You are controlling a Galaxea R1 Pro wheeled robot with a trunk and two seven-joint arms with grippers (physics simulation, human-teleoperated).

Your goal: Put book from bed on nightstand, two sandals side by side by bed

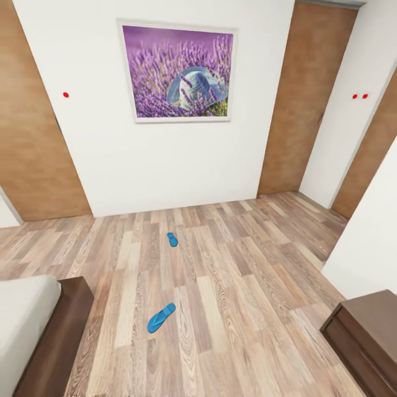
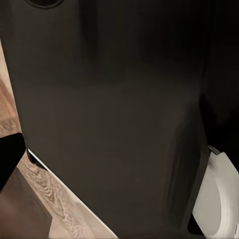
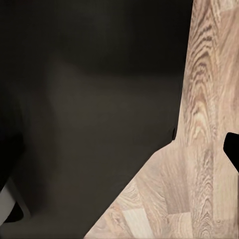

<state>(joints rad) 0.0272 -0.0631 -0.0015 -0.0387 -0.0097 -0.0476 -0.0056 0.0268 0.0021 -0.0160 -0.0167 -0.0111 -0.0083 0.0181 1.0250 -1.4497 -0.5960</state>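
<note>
1. At about 8 o'clock in my head view sits a corner of the bed (image 1: 25, 325), light-grey mattress on a dark brown frame.
2. Just right of it, on the wood floor (image 1: 231, 309) near 6 o'clock, lies the near sandal (image 1: 161, 317), bright blue and angled.
3. The far sandal (image 1: 172, 239) lies well apart from it, up the floor toward 12 o'clock, below the lavender picture (image 1: 177, 71) on the white wall.
4. At 4 o'clock stands a dark brown cabinet (image 1: 366, 336).
5. My wrist views show dark bodywork and floor; I cannot tell whether either claw is apart or together.
</note>
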